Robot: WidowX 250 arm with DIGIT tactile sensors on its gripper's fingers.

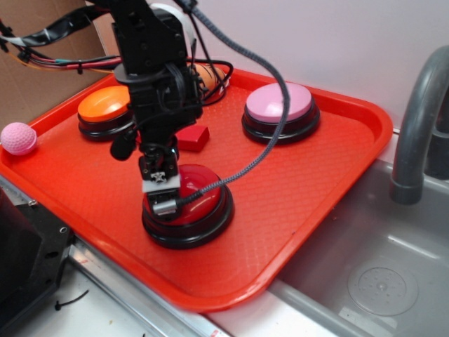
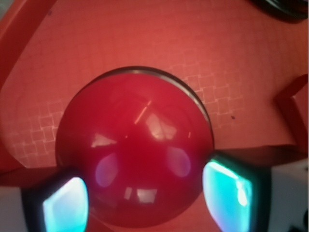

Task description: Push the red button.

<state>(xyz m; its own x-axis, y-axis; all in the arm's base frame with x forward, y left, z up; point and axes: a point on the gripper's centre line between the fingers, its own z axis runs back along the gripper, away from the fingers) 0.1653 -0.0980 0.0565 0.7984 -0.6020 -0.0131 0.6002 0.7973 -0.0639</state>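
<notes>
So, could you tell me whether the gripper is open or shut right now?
Open. In the wrist view, the gripper's fingertips sit spread apart on either side of the red button's dome.

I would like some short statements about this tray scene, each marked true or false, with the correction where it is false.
1. The hand is directly over the red button. True.
2. The pink button sits in the sink. False: it sits on the red tray.
3. The pink ball lies at the tray's edge. True.
4. The hand grips the red block. False: the block lies free on the tray.
</notes>
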